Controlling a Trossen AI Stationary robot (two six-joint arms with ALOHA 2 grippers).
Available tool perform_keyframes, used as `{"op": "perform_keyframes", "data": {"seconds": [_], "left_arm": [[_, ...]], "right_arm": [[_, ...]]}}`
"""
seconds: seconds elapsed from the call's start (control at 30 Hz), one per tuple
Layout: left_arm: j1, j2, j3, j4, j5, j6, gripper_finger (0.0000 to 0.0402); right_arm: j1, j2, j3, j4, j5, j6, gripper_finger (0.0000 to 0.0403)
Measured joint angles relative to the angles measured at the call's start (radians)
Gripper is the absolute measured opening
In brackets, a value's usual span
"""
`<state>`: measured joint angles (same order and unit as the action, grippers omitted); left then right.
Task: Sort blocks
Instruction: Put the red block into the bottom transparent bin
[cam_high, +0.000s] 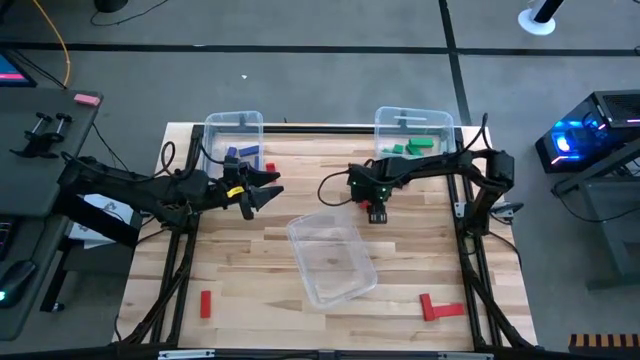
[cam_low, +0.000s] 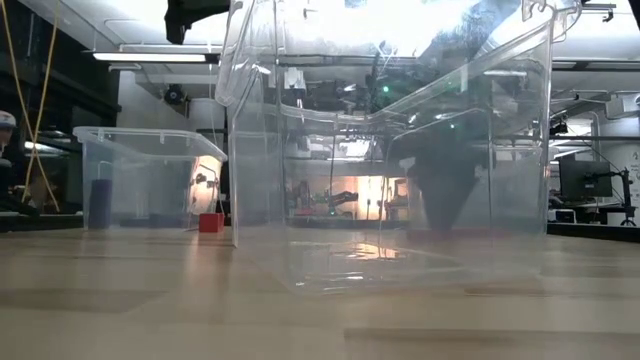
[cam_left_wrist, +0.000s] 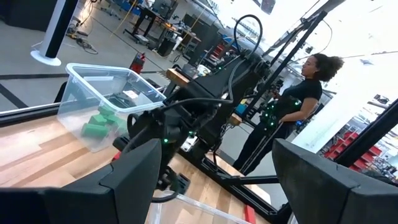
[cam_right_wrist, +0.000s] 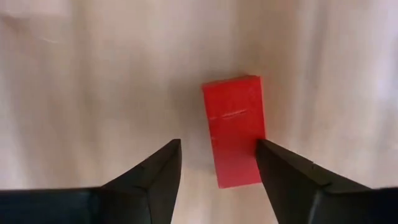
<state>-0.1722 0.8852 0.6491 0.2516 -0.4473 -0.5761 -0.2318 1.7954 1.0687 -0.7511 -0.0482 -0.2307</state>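
A red block (cam_right_wrist: 235, 130) lies flat on the wooden table, under my right gripper (cam_right_wrist: 217, 167). That gripper (cam_high: 377, 210) points straight down at mid-table, open, with the block's near end between its fingers and close to one of them. My left gripper (cam_high: 262, 190) hangs level above the table's left half, open and holding nothing. Blue blocks (cam_high: 240, 157) lie in the far-left clear bin (cam_high: 233, 122). Green blocks (cam_high: 412, 146) lie in the far-right bin (cam_high: 440, 118). Loose red blocks rest on the table at the near left (cam_high: 206, 304), the near right (cam_high: 440, 308) and beside the blue bin (cam_high: 270, 167). My right gripper comes at the red block from above, its fingers lying across the block near one end. One finger (cam_right_wrist: 283, 171) stands right at the block's long side (cam_right_wrist: 256, 146); the other is well apart from it. Whether that finger touches the block I cannot tell.
A third clear bin (cam_high: 330, 258) stands tilted on the table just near of my right gripper and fills the low view (cam_low: 390, 150). A person (cam_left_wrist: 292, 106) stands beyond the table's right side. Bare wood lies between the bins.
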Motion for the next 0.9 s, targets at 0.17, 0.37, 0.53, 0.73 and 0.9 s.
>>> {"op": "perform_keyframes", "data": {"seconds": [0.17,0.37,0.53,0.73,0.9], "left_arm": [[0.000,0.000,0.000,0.000,0.000,-0.007,0.0294],[0.000,0.000,0.000,0.000,0.000,0.001,0.0294],[0.000,0.000,0.000,0.000,0.000,0.002,0.0294],[0.000,0.000,0.000,0.000,0.000,0.004,0.0294],[0.000,0.000,0.000,-0.002,0.001,0.004,0.0294]], "right_arm": [[0.031,0.001,0.000,-0.011,-0.063,0.054,0.0180],[0.091,0.002,-0.002,-0.013,-0.015,0.073,0.0173],[0.120,0.003,0.004,-0.003,0.033,0.099,0.0174],[0.137,0.011,0.075,-0.093,0.040,0.094,0.0178],[0.137,0.008,0.112,-0.110,0.048,0.062,0.0211]]}}
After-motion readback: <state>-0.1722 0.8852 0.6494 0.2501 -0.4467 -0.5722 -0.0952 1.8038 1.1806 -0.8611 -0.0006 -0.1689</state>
